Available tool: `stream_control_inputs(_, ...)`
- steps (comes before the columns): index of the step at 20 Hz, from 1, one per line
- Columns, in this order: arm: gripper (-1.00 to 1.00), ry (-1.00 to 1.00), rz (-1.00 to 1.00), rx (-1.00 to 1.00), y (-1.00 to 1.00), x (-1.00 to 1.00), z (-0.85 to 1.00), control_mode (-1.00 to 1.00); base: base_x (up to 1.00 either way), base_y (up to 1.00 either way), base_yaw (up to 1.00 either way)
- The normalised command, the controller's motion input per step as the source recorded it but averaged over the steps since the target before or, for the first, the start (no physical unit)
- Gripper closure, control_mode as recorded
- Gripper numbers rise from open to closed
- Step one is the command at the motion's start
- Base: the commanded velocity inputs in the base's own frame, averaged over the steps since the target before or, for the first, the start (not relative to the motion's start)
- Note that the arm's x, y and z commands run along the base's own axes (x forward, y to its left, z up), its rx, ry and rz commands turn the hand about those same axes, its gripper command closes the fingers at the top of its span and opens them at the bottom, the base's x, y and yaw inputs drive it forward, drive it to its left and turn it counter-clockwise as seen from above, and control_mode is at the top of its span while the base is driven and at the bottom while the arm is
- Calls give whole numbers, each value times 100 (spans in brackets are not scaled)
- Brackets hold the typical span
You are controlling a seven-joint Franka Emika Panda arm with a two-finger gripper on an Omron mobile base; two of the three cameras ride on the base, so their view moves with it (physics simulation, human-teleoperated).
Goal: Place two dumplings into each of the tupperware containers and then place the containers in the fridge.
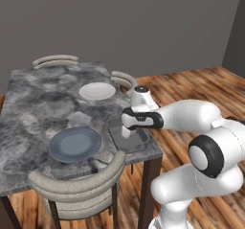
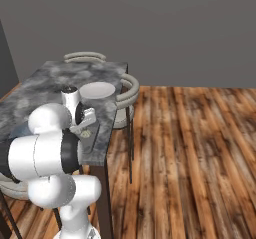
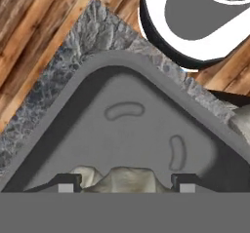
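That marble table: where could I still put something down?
Bare marble table lies left of the white plate and behind the blue-grey plate. The near right corner is crowded: the dark grey tub sits there under the pincer.

Dark grey tupperware container (image 3: pixel 127 129); tan-beige dumpling (image 3: pixel 124 181); grey marbled table (image 1: pixel 33 98); blue-grey plate (image 1: pixel 75 144); white plate (image 1: pixel 97 91).
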Motion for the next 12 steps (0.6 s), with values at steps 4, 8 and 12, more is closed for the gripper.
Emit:
stream_control_inputs(4, 100, 7, 0, 0, 10, 18, -39, -100, 0, 0, 0)
stream_control_inputs(8, 100, 14, -3, -4, 0, 7, -44, -100, 0, 0, 0)
stream_control_inputs(12, 100, 7, -1, -1, 0, 16, -28, -100, 0, 0, 0)
